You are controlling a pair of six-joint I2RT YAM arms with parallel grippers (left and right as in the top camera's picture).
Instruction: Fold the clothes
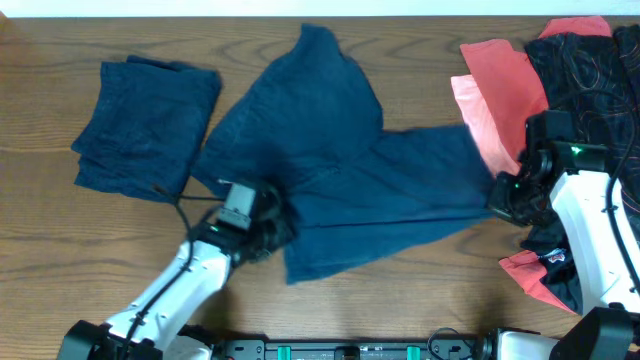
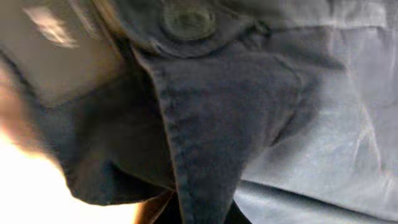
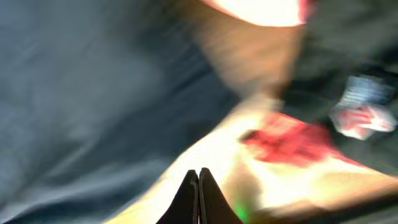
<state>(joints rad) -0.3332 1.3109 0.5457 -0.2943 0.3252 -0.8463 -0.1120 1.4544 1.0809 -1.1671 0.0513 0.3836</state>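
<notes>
A navy garment already folded point(image 1: 148, 125) is seen on the counter point(image 1: 60, 250) well to the left of the spread navy shorts point(image 1: 350, 165), which are judged to be the piece in hand. The left claw point(image 1: 262, 228) is set on the lower left edge of those shorts. In its wrist view a seam, a button and the dark fingertips are shown, with cloth between the fingertips. The right claw point(image 1: 503, 197) is placed at the shorts' right edge, its fingertips point(image 3: 189, 193) pressed together with no cloth clearly seen between them. Right of the shorts, coral-red shirts point(image 1: 495, 90) and a black red-patterned garment point(image 1: 590, 65) are heaped. For a clean fold, both edges should be gripped firmly, lifted evenly and carried across together, so that the hems are matched and the heap is not dragged.
</notes>
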